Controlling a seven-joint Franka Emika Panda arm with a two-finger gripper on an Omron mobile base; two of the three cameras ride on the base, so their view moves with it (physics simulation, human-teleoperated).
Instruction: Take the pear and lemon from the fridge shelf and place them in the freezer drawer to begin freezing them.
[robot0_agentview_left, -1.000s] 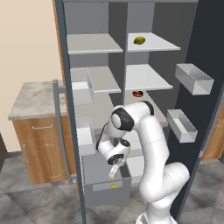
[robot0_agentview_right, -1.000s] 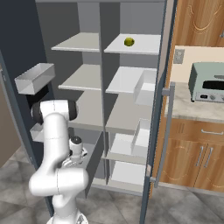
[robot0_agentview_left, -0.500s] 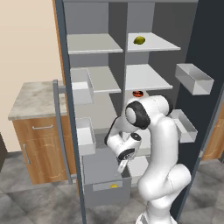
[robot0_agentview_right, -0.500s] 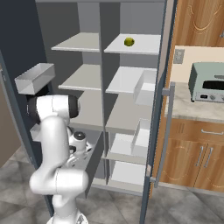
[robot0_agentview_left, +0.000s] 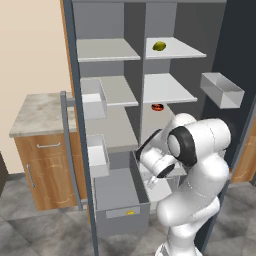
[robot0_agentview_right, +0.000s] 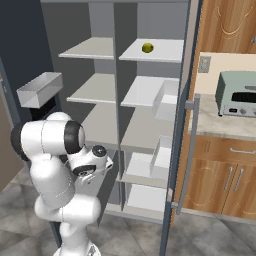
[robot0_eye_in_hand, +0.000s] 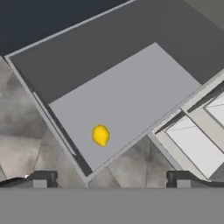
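A yellow-green pear (robot0_agentview_left: 159, 46) (robot0_agentview_right: 147, 47) lies on the top right fridge shelf (robot0_agentview_left: 180, 49) (robot0_agentview_right: 165, 51). The yellow lemon (robot0_eye_in_hand: 100, 134) (robot0_agentview_left: 130, 212) rests on the floor of the pulled-out freezer drawer (robot0_agentview_left: 122, 220) (robot0_eye_in_hand: 131, 92), near its front panel. My gripper (robot0_agentview_left: 150, 181) (robot0_eye_in_hand: 111, 181) hangs above the drawer's right front corner, fingers pointing down. It is open with nothing between the fingertips (robot0_eye_in_hand: 40, 179). The pear is high above it and well apart.
White bins hang on the left door (robot0_agentview_left: 93, 98) and the right door (robot0_agentview_left: 222, 90). A small red and dark item (robot0_agentview_left: 157, 106) sits on a middle right shelf. A wooden counter (robot0_agentview_left: 35, 112) stands to the left; a toaster oven (robot0_agentview_right: 237, 95) sits on the right counter.
The hand has risen and swung right and back from over the drawer's middle. The lemon stays on the drawer floor, and the jaws have widened slightly.
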